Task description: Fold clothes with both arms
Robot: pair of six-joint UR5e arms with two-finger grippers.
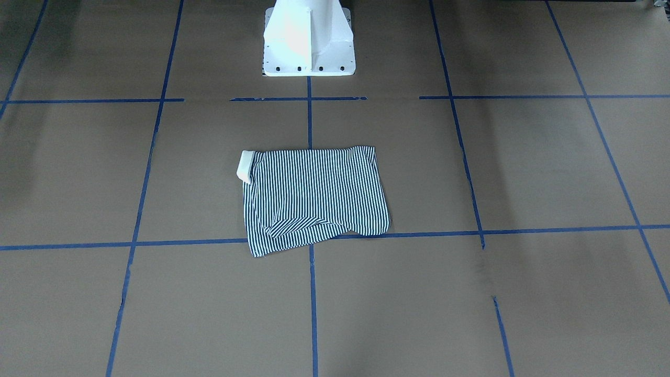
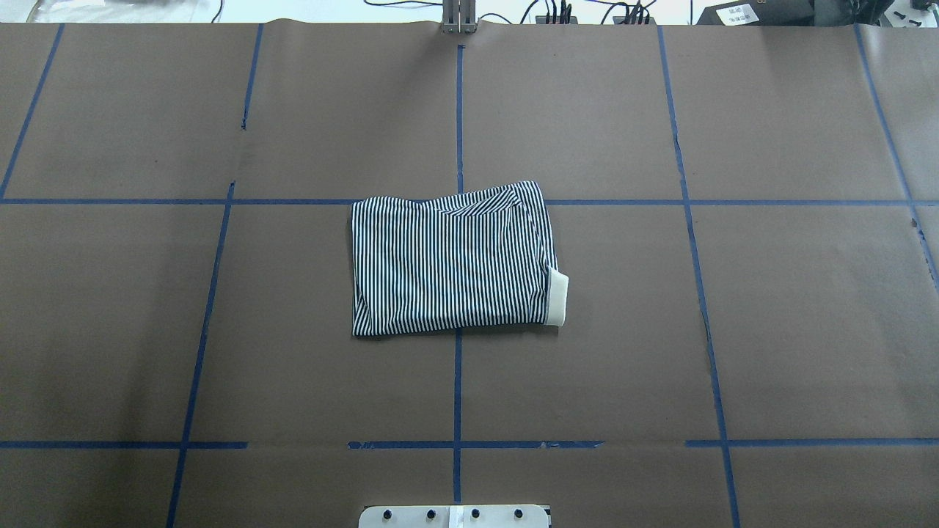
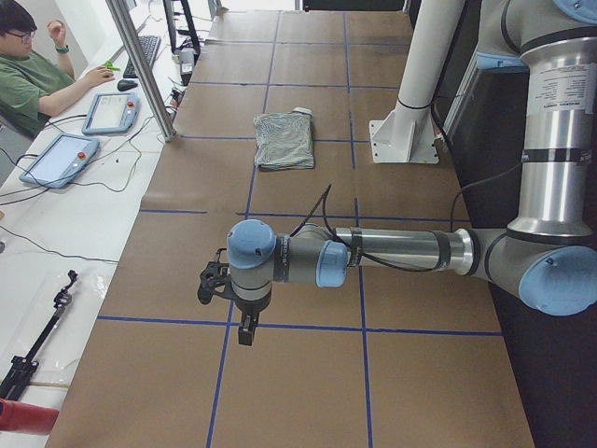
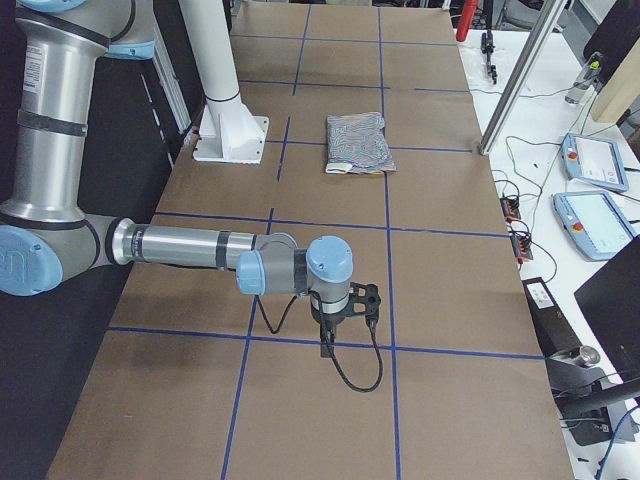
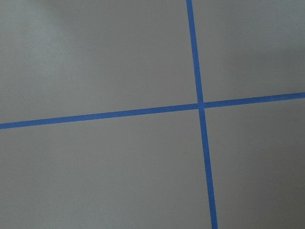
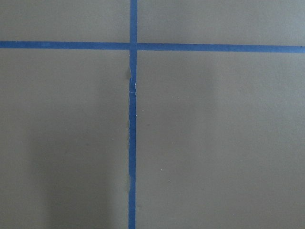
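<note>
Lying folded mid-table: striped shirt [image 2: 451, 257], collar [image 2: 557, 297] only partly showing; left claw [image 3: 244, 332], right claw [image 4: 326, 345]: released or clenched, cannot tell.

Blue tape lines [image 2: 459, 110] cross the brown paper table cover [image 2: 807, 330] in a grid. At a white side desk [image 3: 84, 224] sits a person in a green shirt [image 3: 33, 79], near a blue-rimmed handheld screen [image 3: 58, 159].

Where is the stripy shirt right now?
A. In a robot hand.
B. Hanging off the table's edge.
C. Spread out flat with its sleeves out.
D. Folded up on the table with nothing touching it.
D: the striped shirt lies folded on the table, with the left arm and right arm well away.
</note>
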